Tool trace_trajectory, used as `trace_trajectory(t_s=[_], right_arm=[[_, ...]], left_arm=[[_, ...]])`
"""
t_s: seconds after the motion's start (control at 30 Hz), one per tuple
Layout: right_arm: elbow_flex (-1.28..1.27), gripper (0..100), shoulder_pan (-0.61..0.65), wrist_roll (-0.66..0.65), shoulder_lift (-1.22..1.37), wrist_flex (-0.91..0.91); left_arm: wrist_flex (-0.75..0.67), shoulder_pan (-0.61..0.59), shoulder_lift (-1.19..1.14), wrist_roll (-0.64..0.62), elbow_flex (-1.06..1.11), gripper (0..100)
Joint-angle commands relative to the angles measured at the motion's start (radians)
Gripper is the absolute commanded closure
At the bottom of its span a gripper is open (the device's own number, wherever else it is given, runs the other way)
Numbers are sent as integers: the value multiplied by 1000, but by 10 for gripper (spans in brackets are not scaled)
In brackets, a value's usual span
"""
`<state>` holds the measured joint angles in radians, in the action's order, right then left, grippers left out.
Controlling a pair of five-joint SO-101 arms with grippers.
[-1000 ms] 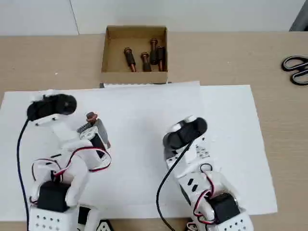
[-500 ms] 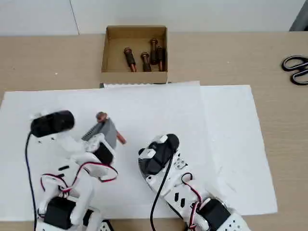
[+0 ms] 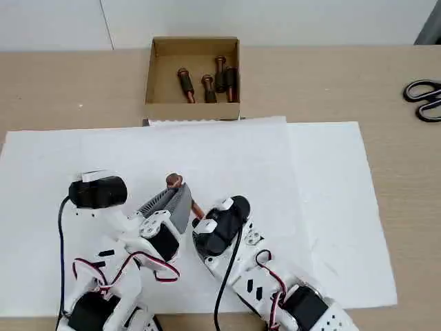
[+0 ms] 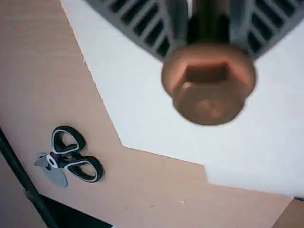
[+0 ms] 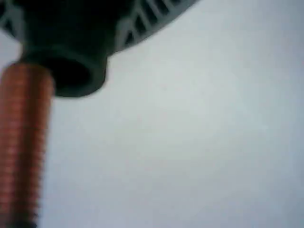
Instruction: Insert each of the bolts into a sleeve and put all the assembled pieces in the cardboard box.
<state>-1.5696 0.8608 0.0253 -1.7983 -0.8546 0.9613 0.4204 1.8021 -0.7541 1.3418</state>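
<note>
The left pincer [image 3: 180, 198] grips a copper bolt [image 3: 174, 181] over the white paper [image 3: 241, 165], with the head tilted up toward the cardboard box [image 3: 157, 76] and the threaded end just beside the right arm [image 3: 269, 283]. Several assembled pieces [image 3: 207, 87] lie in the box. Scissors [image 3: 424, 100] rest at the far edge of the wooden surface [image 3: 331, 83].

The bolt [image 4: 209, 83] is copper-orange; the sleeve [image 5: 66, 71] is very dark, nearly black; the left gripper [image 3: 179, 198] is grey with stripy slats; the cardboard box [image 3: 193, 110] is brown; the paper [image 3: 317, 193] is white; the table [image 3: 344, 83] is light tan; the scissors [image 3: 424, 100] have black handles; the arms [image 3: 275, 289] are white and black, with red wires [image 3: 155, 256].
</note>
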Motion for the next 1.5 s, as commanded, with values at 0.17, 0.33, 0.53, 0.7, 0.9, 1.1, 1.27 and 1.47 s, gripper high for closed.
trace_trajectory(t_s=[0.17, 0.33, 0.53, 0.7, 0.9, 1.1, 1.27, 1.47], right_arm=[[49, 997, 5, -58, -13, 30], [64, 997, 5, -81, -13, 31], [63, 997, -62, -83, -13, 31], [64, 997, -90, -83, -13, 31], [64, 997, -87, -83, -13, 54], [64, 997, -85, -83, -13, 70], [58, 997, -54, -83, -13, 65], [57, 997, -42, -83, -13, 65]], left_arm=[[9, 3, 11, 0, -5, 995], [9, 3, 8, 21, -4, 995], [9, 3, 9, 81, -4, 995], [9, 3, 9, 86, -4, 995], [5, 5, 8, 86, 13, 995], [3, 5, 9, 83, 19, 995], [-66, 5, 9, 81, 30, 995], [-95, 5, 8, 83, 30, 995]])
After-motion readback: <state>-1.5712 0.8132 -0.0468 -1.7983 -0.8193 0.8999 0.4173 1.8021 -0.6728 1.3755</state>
